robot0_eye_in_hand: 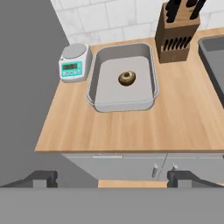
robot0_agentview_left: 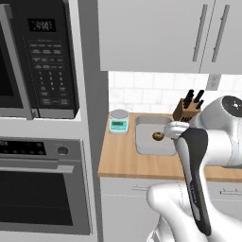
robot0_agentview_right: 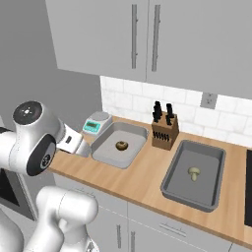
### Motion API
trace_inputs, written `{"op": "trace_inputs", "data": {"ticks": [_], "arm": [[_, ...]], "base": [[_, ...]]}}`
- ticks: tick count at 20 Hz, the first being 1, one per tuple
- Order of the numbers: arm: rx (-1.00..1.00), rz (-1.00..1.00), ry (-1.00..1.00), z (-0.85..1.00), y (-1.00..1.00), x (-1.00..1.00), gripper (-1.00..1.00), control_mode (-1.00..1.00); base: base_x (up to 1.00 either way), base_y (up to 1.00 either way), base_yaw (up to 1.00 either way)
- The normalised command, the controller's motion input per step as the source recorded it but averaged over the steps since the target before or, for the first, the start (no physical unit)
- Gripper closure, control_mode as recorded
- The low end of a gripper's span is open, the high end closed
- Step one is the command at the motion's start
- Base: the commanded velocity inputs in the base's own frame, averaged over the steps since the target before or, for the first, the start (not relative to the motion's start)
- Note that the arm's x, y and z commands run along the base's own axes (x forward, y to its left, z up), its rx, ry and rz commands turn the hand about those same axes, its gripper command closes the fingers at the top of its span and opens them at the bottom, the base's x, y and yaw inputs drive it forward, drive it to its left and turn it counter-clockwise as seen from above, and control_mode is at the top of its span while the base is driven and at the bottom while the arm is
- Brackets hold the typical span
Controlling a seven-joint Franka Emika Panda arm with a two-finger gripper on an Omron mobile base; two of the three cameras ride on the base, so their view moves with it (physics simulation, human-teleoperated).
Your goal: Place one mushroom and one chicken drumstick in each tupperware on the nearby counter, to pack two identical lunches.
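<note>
A light grey tupperware (robot0_eye_in_hand: 144,94) (robot0_agentview_right: 110,147) (robot0_agentview_left: 149,146) sits on the wooden counter (robot0_eye_in_hand: 131,127) with one brown mushroom (robot0_eye_in_hand: 127,78) (robot0_agentview_right: 121,145) (robot0_agentview_left: 158,136) in its middle. To its right, past the knife block, a darker grey tupperware (robot0_agentview_right: 189,192) (robot0_eye_in_hand: 211,52) holds one pale mushroom (robot0_agentview_right: 194,172). My gripper (robot0_eye_in_hand: 113,178) hangs in front of the counter edge, back from the light tupperware, open with nothing between its fingertips (robot0_eye_in_hand: 43,178). The chicken drumstick is out of view.
A small scale with a teal display (robot0_eye_in_hand: 75,62) (robot0_agentview_right: 97,123) stands left of the light tupperware. A wooden knife block (robot0_eye_in_hand: 177,33) (robot0_agentview_right: 165,130) stands between the two containers. A tall oven and microwave unit (robot0_agentview_left: 42,142) borders the counter's left end. A black stovetop (robot0_agentview_right: 248,167) is at the right.
</note>
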Motion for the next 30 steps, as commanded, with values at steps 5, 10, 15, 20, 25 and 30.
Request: {"op": "trace_inputs", "data": {"ticks": [5,10,15,20,25,30], "arm": [[0.0,0.03,0.0,-0.03,0.12,-0.08,-1.0,-1.0],[0.0,0.03,0.0,-0.04,0.12,0.0,-1.0,1.0],[0.0,0.0,0.0,0.0,0.0,0.0,-1.0,1.0],[0.0,0.0,0.0,0.0,0.0,0.0,-1.0,1.0],[0.0,0.0,0.0,0.0,0.0,0.0,-1.0,1.0],[0.0,0.0,0.0,0.0,0.0,0.0,-1.0,1.0]], "base": [[0.0,0.0,0.0],[-0.06,0.01,0.01],[-0.77,0.02,0.17],[-0.86,0.08,0.44],[-0.35,0.17,0.57],[-0.09,0.15,0.63]]}}
